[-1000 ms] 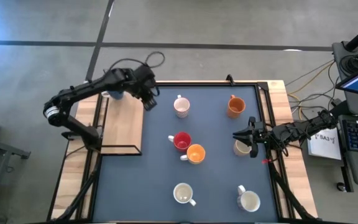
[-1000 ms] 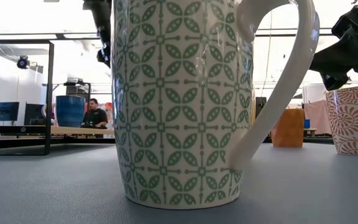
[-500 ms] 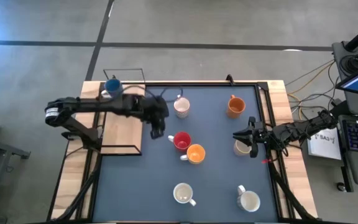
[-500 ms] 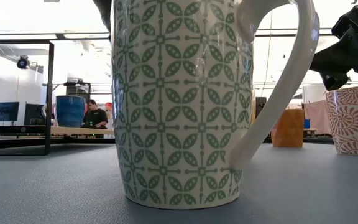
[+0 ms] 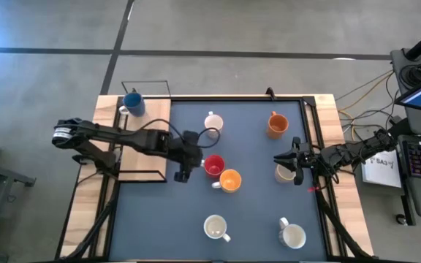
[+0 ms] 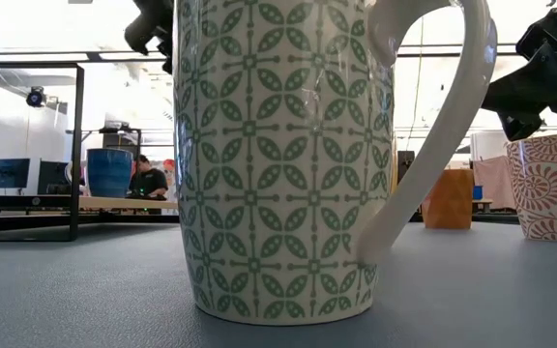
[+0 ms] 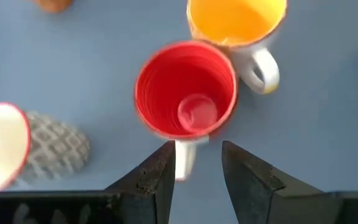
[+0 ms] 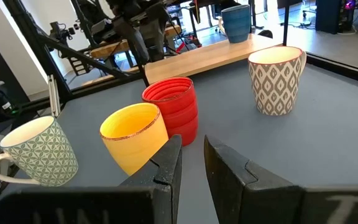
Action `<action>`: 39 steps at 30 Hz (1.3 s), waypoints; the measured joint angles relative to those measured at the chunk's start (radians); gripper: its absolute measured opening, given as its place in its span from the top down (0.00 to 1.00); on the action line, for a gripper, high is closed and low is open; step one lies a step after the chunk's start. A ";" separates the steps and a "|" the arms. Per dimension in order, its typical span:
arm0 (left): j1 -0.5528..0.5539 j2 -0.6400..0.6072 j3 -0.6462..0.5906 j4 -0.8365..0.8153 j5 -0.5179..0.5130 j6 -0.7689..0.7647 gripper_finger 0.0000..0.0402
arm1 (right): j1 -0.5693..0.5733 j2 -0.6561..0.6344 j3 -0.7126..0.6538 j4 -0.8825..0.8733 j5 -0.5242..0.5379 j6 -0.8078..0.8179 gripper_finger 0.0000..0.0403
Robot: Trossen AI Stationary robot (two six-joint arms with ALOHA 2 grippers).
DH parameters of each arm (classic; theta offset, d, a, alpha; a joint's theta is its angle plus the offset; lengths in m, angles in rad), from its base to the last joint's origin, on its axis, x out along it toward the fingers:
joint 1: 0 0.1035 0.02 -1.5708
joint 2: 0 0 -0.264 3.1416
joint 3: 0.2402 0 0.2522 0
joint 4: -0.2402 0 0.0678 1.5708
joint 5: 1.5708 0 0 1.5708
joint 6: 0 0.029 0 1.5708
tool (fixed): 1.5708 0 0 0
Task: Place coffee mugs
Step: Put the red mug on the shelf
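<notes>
Seven mugs stand upright on the blue mat, seen from above: a red mug, an orange mug touching it, another orange mug, white mugs, and a cream patterned mug. The blue mug stands on the wooden board. My left gripper is open at the red mug's left side; its fingers are still well above the mug's handle. My right gripper waits above the cream patterned mug, its fingers a little apart.
A black wire frame encloses the wooden board at the table's left. The green-patterned white mug fills the low view. Cables and a laptop lie beyond the table's right edge. Bare mat shows between the near mugs.
My left gripper has left the far end of the wooden board by the blue mug and swung toward the table's near edge and right, ending beside the red mug with its fingers above the handle. The blue mug stays on the board.
</notes>
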 joint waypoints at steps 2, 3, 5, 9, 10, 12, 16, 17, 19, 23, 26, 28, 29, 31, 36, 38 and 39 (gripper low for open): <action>0.000 0.000 -0.003 0.028 0.050 0.013 0.72 | 0.000 0.000 0.000 0.000 0.000 0.000 0.86; 0.000 0.000 -0.004 0.046 0.081 0.014 0.72 | 0.000 0.000 0.000 0.000 0.000 0.000 0.86; -0.001 0.000 -0.006 0.054 0.129 0.015 0.72 | 0.000 0.000 0.000 0.000 0.000 0.000 0.86; -0.003 0.006 -0.006 0.071 0.187 0.052 0.72 | 0.000 0.000 0.000 0.000 0.000 0.000 0.86; -0.005 0.012 -0.006 0.088 0.198 0.057 0.72 | 0.000 0.000 0.000 0.000 0.000 0.000 0.86; -0.008 0.034 -0.006 0.117 0.212 0.065 0.72 | 0.000 0.000 0.000 0.000 0.000 0.000 0.86; -0.007 0.083 -0.006 0.134 0.209 0.080 0.72 | 0.000 0.000 0.000 0.000 0.000 0.000 0.86; -0.007 0.093 -0.006 0.135 0.208 0.080 0.72 | 0.000 0.000 0.000 0.000 0.000 0.000 0.86; -0.006 0.108 -0.001 0.136 0.208 0.079 0.72 | 0.000 0.000 0.000 0.000 0.000 0.000 0.86; -0.006 0.142 0.004 0.150 0.204 0.077 0.72 | 0.000 0.000 0.000 0.000 0.000 0.000 0.86; -0.004 0.162 0.004 0.147 0.174 0.088 0.72 | 0.000 0.000 0.000 0.000 0.000 0.000 0.86; -0.002 0.171 0.004 0.159 0.170 0.089 0.72 | 0.000 0.000 0.000 0.000 0.000 0.000 0.86; -0.002 0.176 0.004 0.160 0.169 0.087 0.72 | 0.000 0.000 0.000 0.000 0.000 0.000 0.86; -0.002 0.188 0.004 0.160 0.163 0.079 0.72 | 0.000 0.000 0.000 0.000 0.000 0.000 0.86; 0.000 0.209 0.004 0.170 0.080 0.029 0.72 | 0.000 0.000 0.000 0.000 0.000 0.000 0.86; 0.001 0.215 0.004 0.172 0.062 0.015 0.73 | 0.000 0.000 0.000 0.000 0.000 0.000 0.86; 0.002 0.215 0.004 0.175 0.060 0.007 0.74 | 0.000 0.000 0.000 0.000 0.000 0.000 0.86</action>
